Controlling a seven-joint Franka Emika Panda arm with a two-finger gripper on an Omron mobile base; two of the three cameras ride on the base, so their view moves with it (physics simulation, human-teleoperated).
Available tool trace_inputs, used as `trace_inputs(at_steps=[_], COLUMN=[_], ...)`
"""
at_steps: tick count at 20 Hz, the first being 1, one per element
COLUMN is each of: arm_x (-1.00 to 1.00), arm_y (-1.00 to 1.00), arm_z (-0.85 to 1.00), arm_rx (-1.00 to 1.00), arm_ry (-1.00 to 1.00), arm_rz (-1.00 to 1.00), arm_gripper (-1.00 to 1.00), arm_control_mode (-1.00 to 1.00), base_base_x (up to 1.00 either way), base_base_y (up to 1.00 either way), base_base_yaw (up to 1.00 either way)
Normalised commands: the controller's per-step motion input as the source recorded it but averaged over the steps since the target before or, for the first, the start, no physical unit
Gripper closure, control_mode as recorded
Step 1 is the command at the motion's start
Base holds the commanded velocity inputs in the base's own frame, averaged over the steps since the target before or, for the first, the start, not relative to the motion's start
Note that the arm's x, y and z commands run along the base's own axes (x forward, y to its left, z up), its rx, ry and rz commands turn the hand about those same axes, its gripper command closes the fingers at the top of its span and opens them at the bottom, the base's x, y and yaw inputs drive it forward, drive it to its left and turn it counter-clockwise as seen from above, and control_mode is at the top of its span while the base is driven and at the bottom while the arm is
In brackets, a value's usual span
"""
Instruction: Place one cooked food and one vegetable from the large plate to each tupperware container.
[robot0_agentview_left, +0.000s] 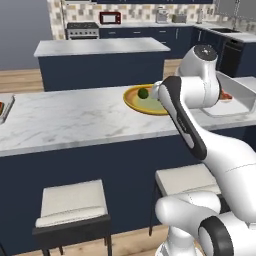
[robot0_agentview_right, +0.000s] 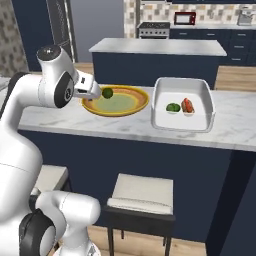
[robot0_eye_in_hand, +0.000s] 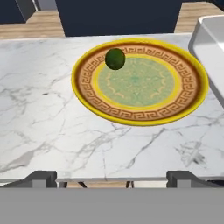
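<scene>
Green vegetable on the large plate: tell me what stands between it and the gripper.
Nothing visible does. In the hand view the gripper hangs open short of the large plate, with only bare marble counter between its tips and the plate's near rim. The green vegetable sits alone toward the plate's far side.

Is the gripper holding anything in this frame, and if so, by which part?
Nothing is held. The gripper is open and empty, set back from the large plate, where a green vegetable lies untouched.
</scene>
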Motion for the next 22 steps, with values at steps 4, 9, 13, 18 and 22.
trace_inputs(at_steps=[4, 9, 13, 18, 22], arm_x=[0.00, 0.00, 0.00, 0.00, 0.00], arm_y=[0.00, 0.00, 0.00, 0.00, 0.00], arm_z=[0.00, 0.00, 0.00, 0.00, 0.00], arm_rx=[0.00, 0.00, 0.00, 0.00, 0.00], arm_ry=[0.00, 0.00, 0.00, 0.00, 0.00], arm_rz=[0.00, 0.00, 0.00, 0.00, 0.00], arm_gripper=[-1.00, -1.00, -1.00, -1.00, -1.00], arm_control_mode=[1.00, 1.00, 1.00, 1.00, 1.00], base_base_x=[0.03, 0.27, 0.67, 0.52, 0.12], base_base_y=[0.52, 0.13, -0.03, 0.00, 0.00], base_base_yaw=[-0.07, -0.01, -0.04, -0.02, 0.00])
